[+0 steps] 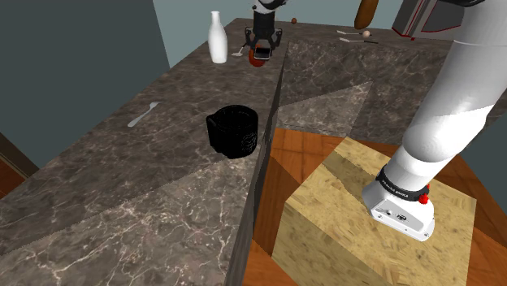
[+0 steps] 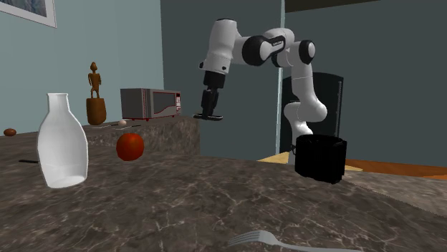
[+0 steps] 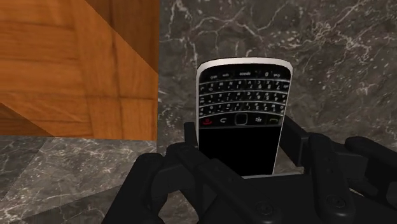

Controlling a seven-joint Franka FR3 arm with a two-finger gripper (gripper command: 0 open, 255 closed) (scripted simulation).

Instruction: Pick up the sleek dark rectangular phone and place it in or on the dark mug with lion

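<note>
We see pincer (image 2: 210, 110) clamped on phone (image 3: 242, 105) w/ keypad showing. Hangs over tabletop (image 1: 122, 187), well apart from black mug (image 1: 234, 132).

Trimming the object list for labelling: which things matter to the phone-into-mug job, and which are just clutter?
Job: phone, held in the gripper; black mug.
Clutter: white bottle, red fruit, fork, microwave, wooden figurine.

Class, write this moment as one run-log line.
stage: carry | claw: shut on phone | phone: held above counter | mug: upright on counter, away from claw
</note>
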